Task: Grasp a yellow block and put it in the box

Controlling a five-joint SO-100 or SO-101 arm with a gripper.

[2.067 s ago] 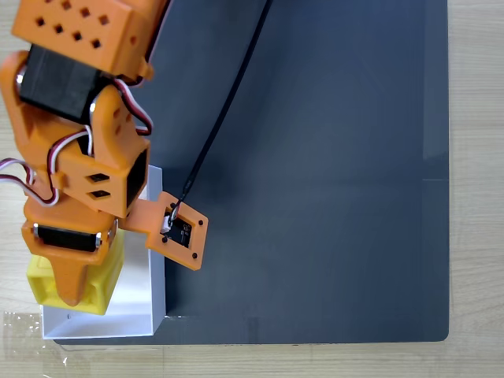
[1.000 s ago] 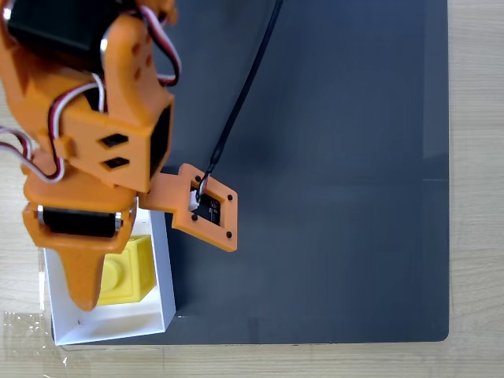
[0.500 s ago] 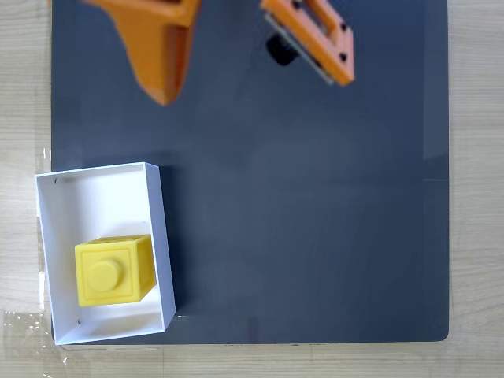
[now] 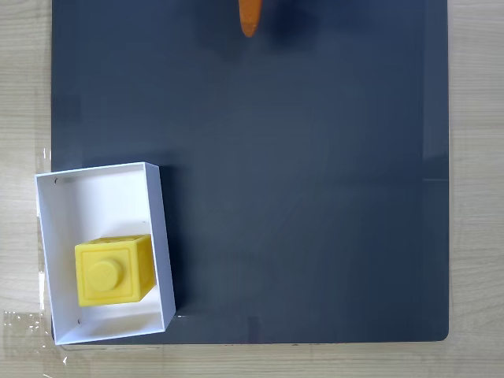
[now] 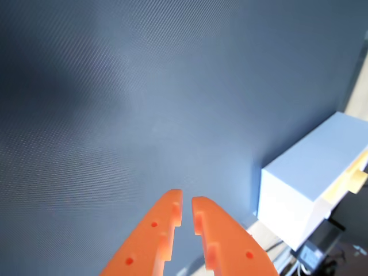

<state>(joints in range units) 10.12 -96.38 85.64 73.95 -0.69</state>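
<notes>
The yellow block (image 4: pixel 114 270) rests studs-up inside the white box (image 4: pixel 98 193), in the box's nearer half, at the lower left of the fixed view. Nothing touches it. Far from the box, one orange fingertip (image 4: pixel 248 20) pokes in at the top edge of that view. In the wrist view my gripper (image 5: pixel 187 202) hovers over bare dark mat. Its two orange fingers stand almost together with just a thin slit between them, and they hold nothing.
A dark grey mat (image 4: pixel 315 173) covers most of the wooden table (image 4: pixel 476 189). The box overhangs the mat's left edge. In the wrist view a white boxy object (image 5: pixel 305 184) with cables below it stands at the mat's right edge.
The arm let go of the block in the box, rose and drew back to the top of the fixed view. Block and box have stayed put since the release.
</notes>
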